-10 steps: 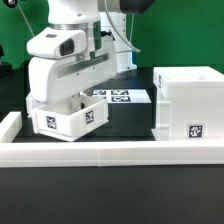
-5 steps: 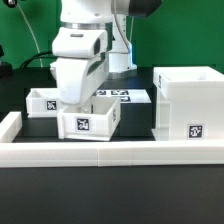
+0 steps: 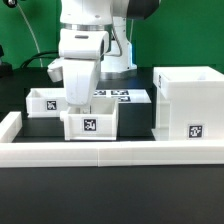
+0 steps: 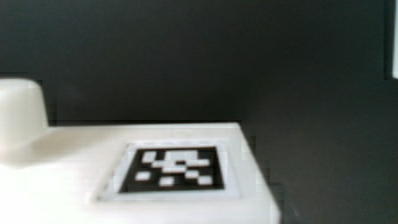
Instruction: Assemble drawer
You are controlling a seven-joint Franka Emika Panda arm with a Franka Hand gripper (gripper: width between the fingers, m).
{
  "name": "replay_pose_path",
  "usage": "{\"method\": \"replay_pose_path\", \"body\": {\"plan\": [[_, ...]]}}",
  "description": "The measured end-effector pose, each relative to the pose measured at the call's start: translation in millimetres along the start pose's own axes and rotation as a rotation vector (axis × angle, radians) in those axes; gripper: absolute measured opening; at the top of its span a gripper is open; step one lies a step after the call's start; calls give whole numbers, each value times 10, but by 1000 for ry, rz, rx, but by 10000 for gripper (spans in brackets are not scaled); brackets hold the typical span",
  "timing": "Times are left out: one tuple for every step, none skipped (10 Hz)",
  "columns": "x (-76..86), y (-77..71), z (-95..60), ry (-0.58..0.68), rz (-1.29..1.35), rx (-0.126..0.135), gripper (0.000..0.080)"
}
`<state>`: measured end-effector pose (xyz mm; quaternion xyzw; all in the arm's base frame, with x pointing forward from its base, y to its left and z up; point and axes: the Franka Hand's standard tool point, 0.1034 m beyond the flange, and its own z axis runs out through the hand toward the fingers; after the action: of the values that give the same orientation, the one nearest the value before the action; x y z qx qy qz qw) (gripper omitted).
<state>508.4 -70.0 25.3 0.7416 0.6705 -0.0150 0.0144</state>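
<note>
My gripper (image 3: 84, 105) reaches down into a small white tray (image 3: 92, 124) of the drawer and is shut on its rear wall. The tray stands level, tag facing front, just behind the low front wall; I cannot tell whether it rests on the table. A second small tray (image 3: 44, 99) sits behind it towards the exterior view's left. The large hollow box (image 3: 186, 104) stands at the exterior view's right, a gap away from the held tray. The wrist view shows the tray's white face with a tag (image 4: 175, 168) and a round white knob (image 4: 18, 118); my fingers are not visible there.
The marker board (image 3: 127, 96) lies flat behind the trays. A low white wall (image 3: 120, 152) borders the table's front and the exterior view's left side (image 3: 10, 125). The table surface (image 3: 135, 120) is black. A green backdrop stands behind the arm.
The arm carried the small tray from the exterior view's left towards the middle and turned it flat from angled to square-on, tag facing front. The other tray and the box have not moved.
</note>
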Motion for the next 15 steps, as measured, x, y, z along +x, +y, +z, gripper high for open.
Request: {"method": "replay_pose_path", "body": {"plan": [[42,19,-5,-2,-15,-1,42],[97,74,-7,-10,-36,-6,42],[142,110,3,-12,-37,-8,42],[129,106,14,-13,-15,1,42],[120,104,16,-13,-13,1,42],[118,102,18,-13,-13,1,42],[113,101,19,-13,-12,2,42],[127,108,19,-15,-21,1,42],[191,135,13,-16,-46,-3,42],[266,185,-2,-17,-76,-10,42],[333,233,-10,-17,-97,-18,42],[402,260,-7,-14,-96,-18,42],[454,271,9,-12,-93,-8,42],[437,268,13,-13,-90,-7,42],[427,266,16,-13,-87,-6,42]]}}
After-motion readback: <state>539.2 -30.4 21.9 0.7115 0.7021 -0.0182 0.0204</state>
